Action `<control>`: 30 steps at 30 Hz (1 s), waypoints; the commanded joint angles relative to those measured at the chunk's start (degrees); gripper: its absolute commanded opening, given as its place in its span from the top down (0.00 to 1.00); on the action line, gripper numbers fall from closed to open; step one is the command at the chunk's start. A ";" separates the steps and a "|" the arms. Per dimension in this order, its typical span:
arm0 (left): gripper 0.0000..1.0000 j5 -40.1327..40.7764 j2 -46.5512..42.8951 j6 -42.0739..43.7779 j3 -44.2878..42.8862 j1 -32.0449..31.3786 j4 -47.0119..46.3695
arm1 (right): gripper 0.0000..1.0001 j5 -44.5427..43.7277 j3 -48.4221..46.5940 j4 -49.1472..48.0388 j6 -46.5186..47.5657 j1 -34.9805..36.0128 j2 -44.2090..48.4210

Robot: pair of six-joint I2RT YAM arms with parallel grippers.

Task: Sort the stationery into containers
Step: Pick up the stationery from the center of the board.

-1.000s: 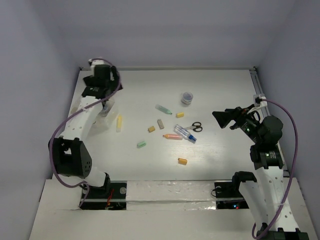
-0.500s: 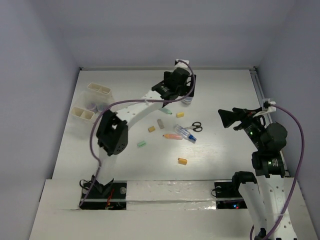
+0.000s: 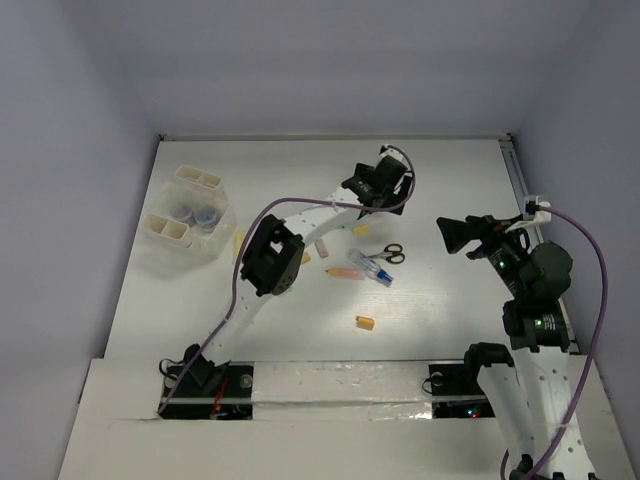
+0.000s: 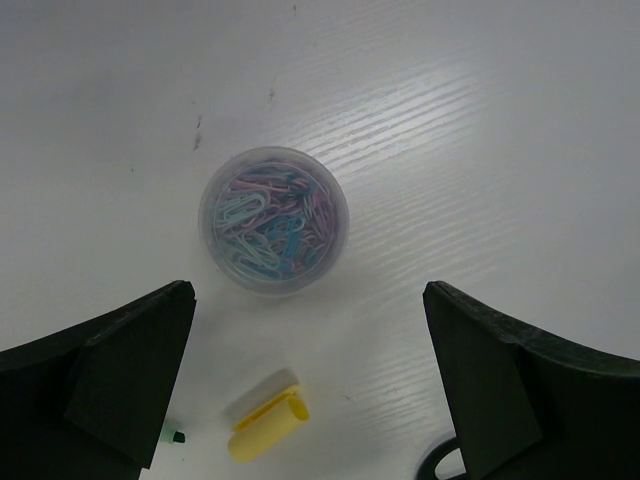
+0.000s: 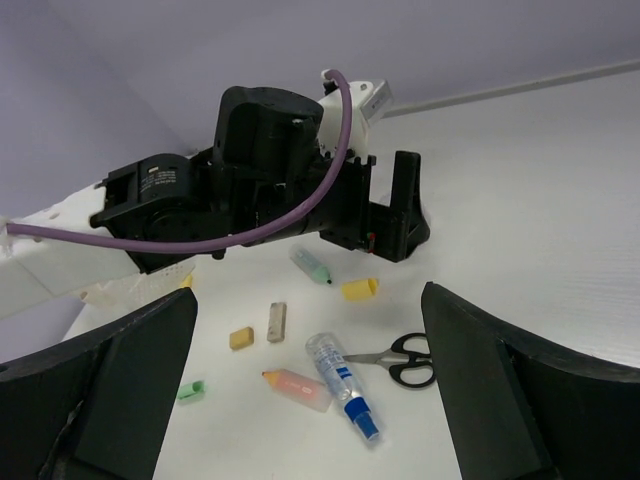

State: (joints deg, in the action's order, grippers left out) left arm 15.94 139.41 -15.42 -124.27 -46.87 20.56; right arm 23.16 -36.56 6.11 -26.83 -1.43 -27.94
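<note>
Just ahead of the left pincer (image 4: 308,290) lies a jar (image 4: 273,220).

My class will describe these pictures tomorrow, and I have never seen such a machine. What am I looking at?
These are two robot arms bolted to a white table, each ending in a two-finger gripper. One picture looks down from above; the other two come from cameras on the wrists, so the dark shapes at their lower corners are each gripper's own fingers. The left gripper hangs open over a round clear jar of coloured paper clips, with a yellow cap near it. The right gripper is open too, off to the side. Neither holds anything. Loose on the table lie scissors, a blue-capped pen, an orange-pink marker and a green marker. At the far left stand two off-white divided bins.
</note>
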 commanded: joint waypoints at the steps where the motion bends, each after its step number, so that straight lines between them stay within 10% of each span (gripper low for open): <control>1: 0.02 3.39 0.33 1.44 -4.75 -0.33 0.10 | 0.00 1.19 -0.89 -1.27 0.55 -0.24 0.26; 12: 0.13 6.55 6.04 1.97 -9.59 -0.33 0.89 | 0.00 2.06 -0.89 -1.54 0.55 -0.24 -0.62; 20: 0.47 7.34 6.14 2.85 -10.12 0.20 -0.08 | 0.00 4.00 -0.45 -2.77 0.11 -0.24 -0.53; 30: 0.62 13.85 -14.14 5.84 2.16 1.60 -3.32 | 0.00 5.58 -0.36 -3.30 -0.07 -0.24 -1.15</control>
State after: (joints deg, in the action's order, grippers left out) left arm 25.23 141.47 -11.16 -124.86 -46.52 20.47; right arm 27.42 -36.56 5.61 -26.85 -1.43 -29.08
